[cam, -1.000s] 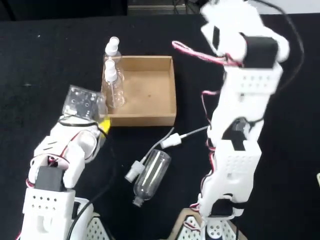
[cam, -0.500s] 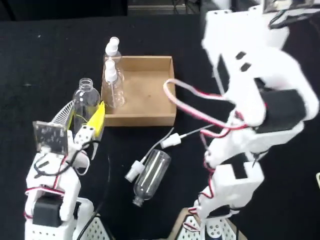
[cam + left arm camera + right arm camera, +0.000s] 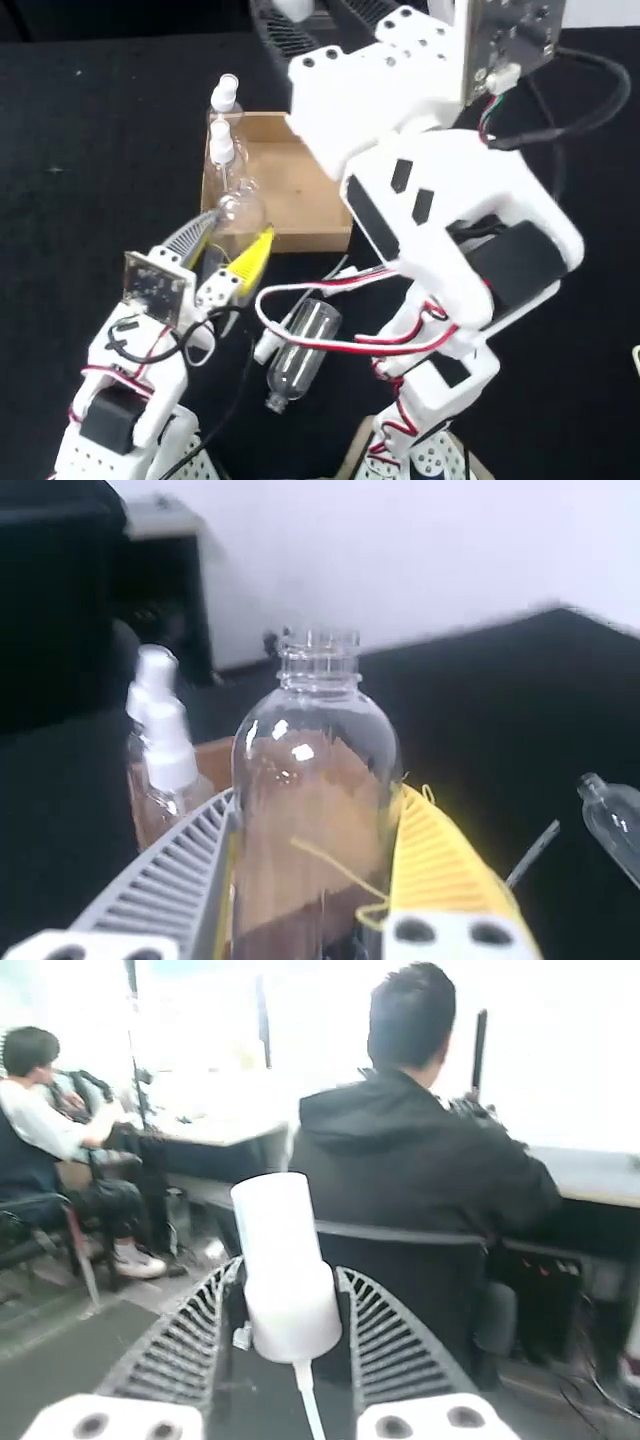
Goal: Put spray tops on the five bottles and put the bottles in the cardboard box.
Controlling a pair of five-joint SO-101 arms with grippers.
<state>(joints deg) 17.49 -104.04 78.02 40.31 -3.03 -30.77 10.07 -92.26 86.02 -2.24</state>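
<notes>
uncapped bottle (image 3: 300, 352) is lying on the black table (image 3: 90, 150) nearest the arm bases | left gripper (image 3: 235, 232) is clamping an upright open bottle (image 3: 315, 760) just before the cardboard box (image 3: 300, 190) | two capped bottles (image 3: 222, 150) are standing at the box's left wall | right gripper (image 3: 290, 1275) is pinching a white spray top (image 3: 285, 1240), raised high

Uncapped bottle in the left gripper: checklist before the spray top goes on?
1. Uncapped bottle clamped between both fingers of the left gripper: ok.
2. Bottle neck open, nothing on it: ok.
3. Spray top held in the right gripper: ok.
4. Spray top lined up over the neck: not ok; in the high view it sits beyond the far side of the cardboard box, while the bottle is at the near wall.
5. Dip tube straight: cannot tell, it runs out of frame.
</notes>
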